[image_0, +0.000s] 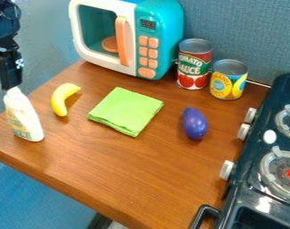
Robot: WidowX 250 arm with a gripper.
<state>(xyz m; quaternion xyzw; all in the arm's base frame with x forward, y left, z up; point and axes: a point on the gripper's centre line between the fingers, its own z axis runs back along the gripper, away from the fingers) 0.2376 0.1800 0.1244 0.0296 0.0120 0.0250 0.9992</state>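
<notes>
I can't tell how my pincer (9, 84) is set beside the white bottle (23, 117), likely light, slick, best gripped at its neck.

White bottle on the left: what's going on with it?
The black gripper is right at the top of the white bottle, near the table's left edge; I can't tell if it has a grip. The yellow banana lies just right of the bottle, then the folded green cloth and purple eggplant. Two cans stand beside the toy microwave, and a toy stove is at the right.
</notes>
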